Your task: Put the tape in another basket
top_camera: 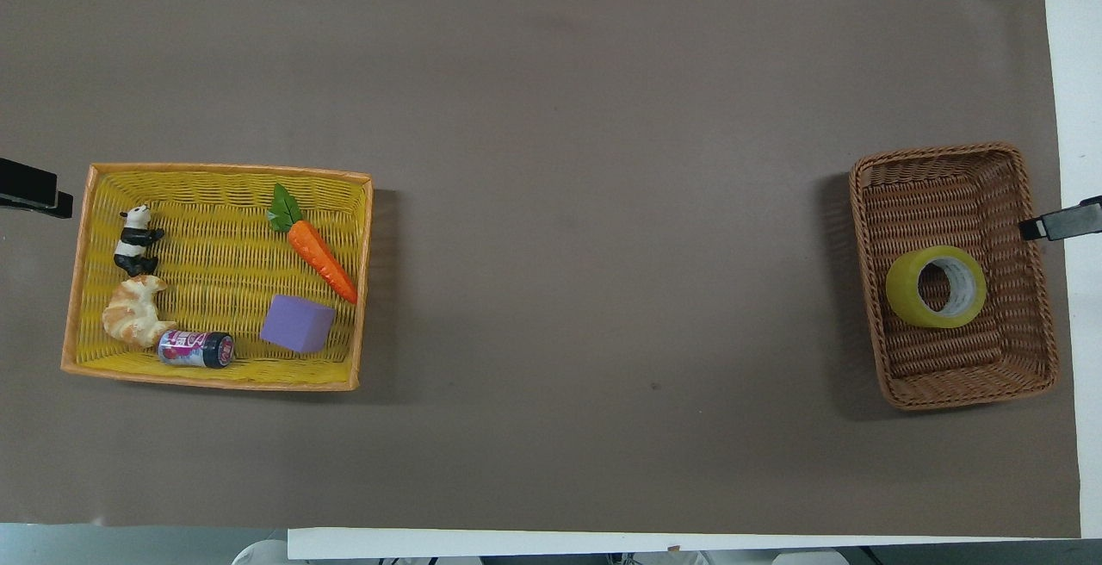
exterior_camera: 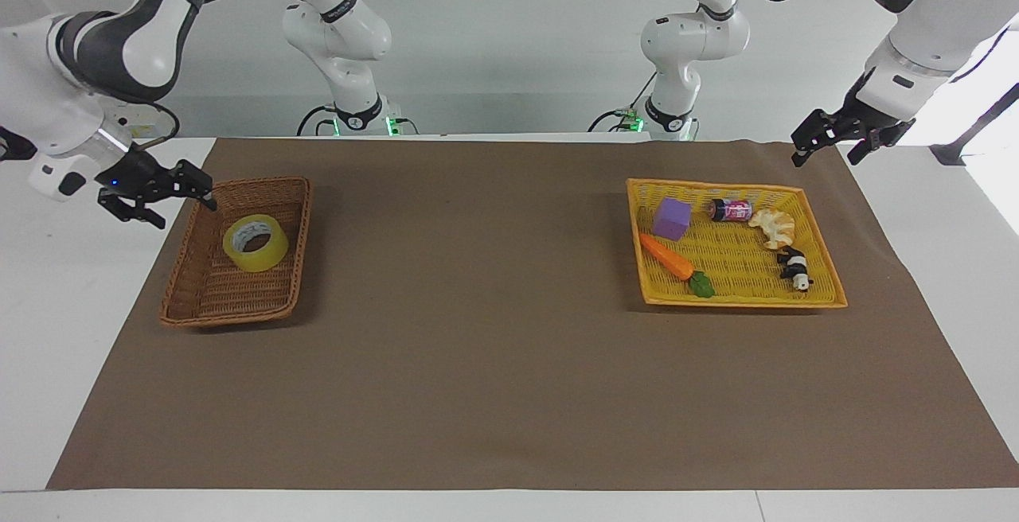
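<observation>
The yellow tape roll [exterior_camera: 255,243] lies slightly tilted inside the brown wicker basket [exterior_camera: 181,267], free of any gripper. It also shows in the overhead view [top_camera: 936,287], in the middle of the basket [top_camera: 874,324]. My right gripper [exterior_camera: 185,208] is open and empty, raised just outside the basket's rim toward the right arm's end of the table; its tip shows in the overhead view [top_camera: 1061,222]. My left gripper [exterior_camera: 826,157] is open and empty, waiting in the air by the corner of the yellow-orange tray basket [exterior_camera: 824,283].
The yellow-orange tray basket [top_camera: 82,272] holds a purple cube [exterior_camera: 671,218], a carrot [exterior_camera: 669,258], a small can [exterior_camera: 731,209], a croissant [exterior_camera: 773,227] and a panda figure [exterior_camera: 794,268]. A brown mat [exterior_camera: 478,307] covers the table between the baskets.
</observation>
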Robot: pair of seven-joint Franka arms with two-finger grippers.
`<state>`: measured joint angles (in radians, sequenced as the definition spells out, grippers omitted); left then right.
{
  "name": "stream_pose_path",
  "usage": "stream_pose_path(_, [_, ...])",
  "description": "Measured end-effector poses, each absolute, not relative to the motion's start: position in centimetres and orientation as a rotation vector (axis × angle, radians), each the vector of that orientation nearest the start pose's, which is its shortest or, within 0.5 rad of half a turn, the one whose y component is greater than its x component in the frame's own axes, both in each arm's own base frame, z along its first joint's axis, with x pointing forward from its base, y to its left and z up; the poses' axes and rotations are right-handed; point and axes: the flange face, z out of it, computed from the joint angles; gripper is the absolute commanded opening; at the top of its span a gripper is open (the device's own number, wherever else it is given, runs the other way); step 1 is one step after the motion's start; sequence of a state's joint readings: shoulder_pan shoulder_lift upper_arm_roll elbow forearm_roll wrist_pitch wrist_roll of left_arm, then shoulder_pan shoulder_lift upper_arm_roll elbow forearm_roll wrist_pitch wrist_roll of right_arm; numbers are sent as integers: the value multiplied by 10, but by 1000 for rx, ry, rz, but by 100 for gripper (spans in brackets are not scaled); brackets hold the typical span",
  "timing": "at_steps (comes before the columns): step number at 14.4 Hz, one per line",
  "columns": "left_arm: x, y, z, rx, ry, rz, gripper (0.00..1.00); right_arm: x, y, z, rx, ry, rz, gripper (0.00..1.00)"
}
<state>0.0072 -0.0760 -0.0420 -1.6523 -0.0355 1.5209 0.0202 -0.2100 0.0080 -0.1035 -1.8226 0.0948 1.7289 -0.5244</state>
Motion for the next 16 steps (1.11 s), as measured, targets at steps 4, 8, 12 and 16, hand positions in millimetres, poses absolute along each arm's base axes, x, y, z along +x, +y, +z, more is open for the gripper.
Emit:
stream_pose_path(4, [524,-21,623,-3175,78,88,100,512,-110,562,-3033,48,223,100])
stream_pose_path(8, [524,-17,624,-3176,67,86,100,515,-76,602,-3069,68,230,100])
stream_pose_path(12, [523,-17,625,-3176,68,84,100,532,-63,608,-3111,32,233,100])
stream_pose_path(16, [523,-17,625,-3176,68,84,100,540,-68,598,-3118,83,262,100])
